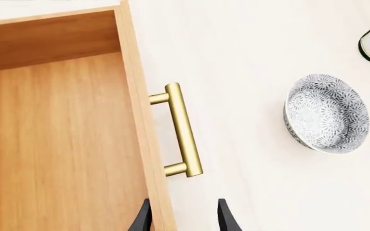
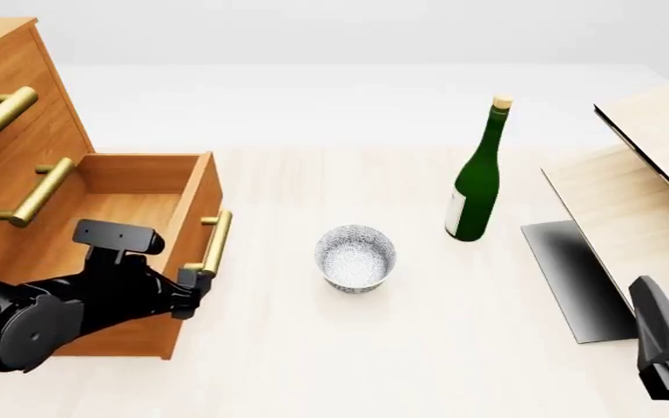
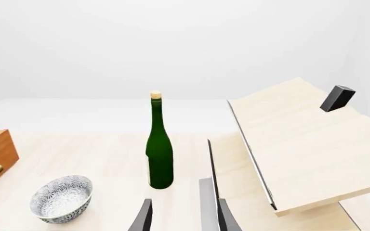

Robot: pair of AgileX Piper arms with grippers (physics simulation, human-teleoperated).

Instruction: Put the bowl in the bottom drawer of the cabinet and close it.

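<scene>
Black and bulky, the left arm lies low across the front view's near corner, its left gripper (image 2: 191, 292) reaching just short of the brass handle (image 2: 215, 245) of the bottom drawer (image 2: 137, 196). Its fingers (image 1: 141, 219) stand apart, one over the drawer's front board and one outside it, clamped on nothing. That drawer juts well out of the cabinet (image 2: 15, 113), bare inside, presumably readied to receive the bowl (image 2: 355, 258), which sits upright on the table (image 2: 311, 366), well beyond the fingertips and near a green bottle (image 2: 477, 174). Low at the table's near side, the right gripper (image 3: 181, 216) points levelly toward bottle and bowl, fingers parted and empty, likely waiting to pick.
</scene>
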